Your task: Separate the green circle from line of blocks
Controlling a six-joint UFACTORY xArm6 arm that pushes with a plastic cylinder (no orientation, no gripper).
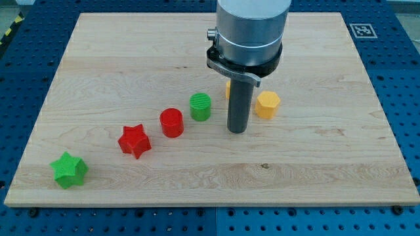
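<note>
The green circle [201,106] is a green cylinder near the board's middle, in a slanting line of blocks. To its lower left lie a red cylinder [172,122], a red star [134,140] and a green star [69,170]. To its right is a yellow hexagon [267,104], and another yellow block [227,88] is mostly hidden behind the rod. My tip [237,130] rests on the board just right of the green circle and left of the yellow hexagon, a small gap from each.
The wooden board [131,52] lies on a blue perforated table. A black-and-white marker [362,30] sits at the board's top right corner. The arm's grey housing [249,29] rises above the rod.
</note>
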